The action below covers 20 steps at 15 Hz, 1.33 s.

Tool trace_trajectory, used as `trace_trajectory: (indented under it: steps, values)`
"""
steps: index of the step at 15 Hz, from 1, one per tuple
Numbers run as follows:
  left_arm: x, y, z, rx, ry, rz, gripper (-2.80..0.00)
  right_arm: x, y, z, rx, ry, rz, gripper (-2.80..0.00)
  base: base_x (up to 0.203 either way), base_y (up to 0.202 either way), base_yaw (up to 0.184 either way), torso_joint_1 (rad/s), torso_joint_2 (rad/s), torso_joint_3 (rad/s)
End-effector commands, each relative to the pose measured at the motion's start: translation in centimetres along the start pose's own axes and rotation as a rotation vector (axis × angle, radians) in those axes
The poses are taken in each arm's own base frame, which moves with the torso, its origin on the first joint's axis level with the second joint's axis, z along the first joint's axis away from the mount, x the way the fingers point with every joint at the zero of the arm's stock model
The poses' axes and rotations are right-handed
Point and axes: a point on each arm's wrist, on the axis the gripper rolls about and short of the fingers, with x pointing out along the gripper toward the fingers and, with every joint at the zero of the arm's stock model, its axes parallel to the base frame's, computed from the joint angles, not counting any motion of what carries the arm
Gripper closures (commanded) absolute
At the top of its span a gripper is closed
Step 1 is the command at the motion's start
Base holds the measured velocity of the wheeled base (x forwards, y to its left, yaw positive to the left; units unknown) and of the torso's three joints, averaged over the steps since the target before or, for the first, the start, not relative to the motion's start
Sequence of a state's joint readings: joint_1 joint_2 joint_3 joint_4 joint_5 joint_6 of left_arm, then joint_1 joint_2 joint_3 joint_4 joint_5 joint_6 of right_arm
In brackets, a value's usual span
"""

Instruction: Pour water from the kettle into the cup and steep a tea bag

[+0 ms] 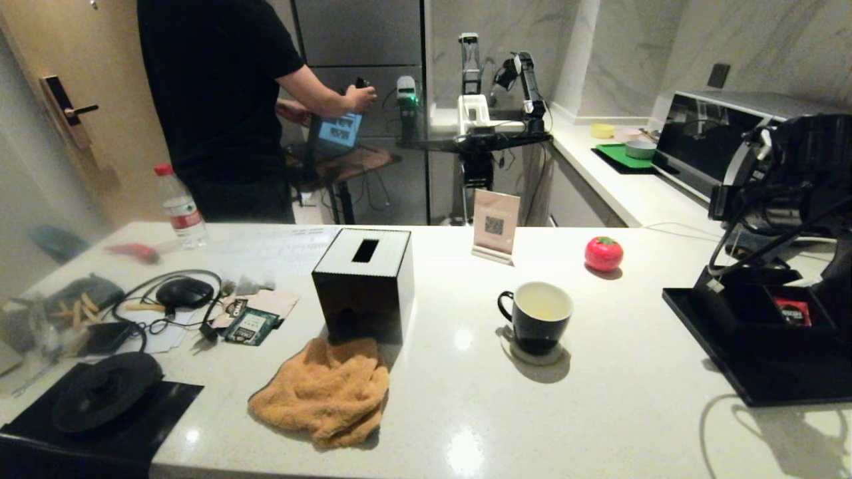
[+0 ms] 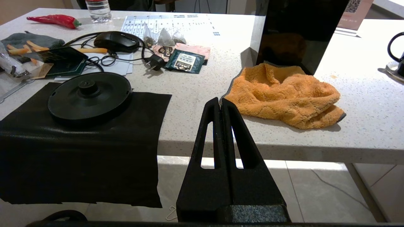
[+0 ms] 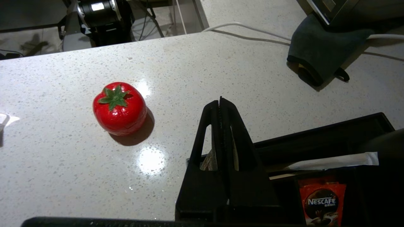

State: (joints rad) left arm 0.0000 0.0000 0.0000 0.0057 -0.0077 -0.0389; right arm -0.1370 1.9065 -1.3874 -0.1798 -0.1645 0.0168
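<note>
Cup (image 1: 536, 317) holds pale liquid, no tea bag visible inside; right pincer (image 3: 220, 102) closed on a tea bag above the tray (image 3: 322, 138); steeping remains.

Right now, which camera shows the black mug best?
The head view: the whole cup stands on a coaster, its white inside visible. The left wrist view catches only its handle at the edge; the right wrist view misses it.

Right gripper (image 3: 220, 102), jaws closed, hovers beside red tomato (image 3: 119, 108).
</note>
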Motion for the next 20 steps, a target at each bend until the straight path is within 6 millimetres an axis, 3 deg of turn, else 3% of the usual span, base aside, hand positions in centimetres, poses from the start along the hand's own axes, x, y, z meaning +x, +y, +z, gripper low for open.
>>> trace_trajectory:
  steps: [1,9,20]
  values:
    - [0.0,0.0,0.0,-0.001,0.000,0.000,0.00,-1.5,0.5,0.7,-0.001,-0.027,0.017,0.00,0.000,0.000,0.000,0.000,0.00,0.000]
    - [0.0,0.0,0.0,-0.001,0.000,0.000,0.00,-5.6,3.2,0.1,-0.020,-0.093,0.115,0.00,0.000,0.000,0.000,0.000,0.00,0.000]
    - [0.0,0.0,0.0,-0.001,0.000,0.000,0.00,-11.8,5.4,0.4,0.003,-0.151,0.245,0.00,0.000,0.000,0.000,0.000,0.00,0.000]
